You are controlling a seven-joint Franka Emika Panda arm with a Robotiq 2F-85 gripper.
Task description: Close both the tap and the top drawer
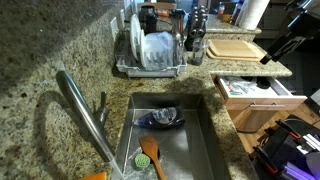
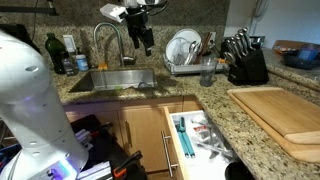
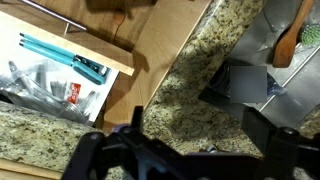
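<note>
The top drawer [image 1: 262, 98] was seen pulled out under the granite countertop [image 1: 40, 60] in an exterior view. The sink [image 1: 208, 125] lay to one side of it. The tap [image 1: 85, 115] was seen arching over the basin's opposite edge. A dark item and a wooden spoon [image 1: 152, 155] were shown down in the basin. A dark part of the arm [image 1: 285, 45] was seen above the cutting board [image 1: 235, 47].

In an exterior view taken from the cabinet front, the gripper [image 2: 140, 38] was shown hanging high near the tap [image 2: 108, 40], not touching it and well apart from the open drawer [image 2: 176, 140].

In the wrist view, the fingers [image 3: 95, 150] were shown spread wide, with nothing between them, over the countertop strip between drawer and sink. Teal-handled utensils [image 3: 60, 55] and a clear packet [image 3: 50, 95] were made out inside the drawer.
</note>
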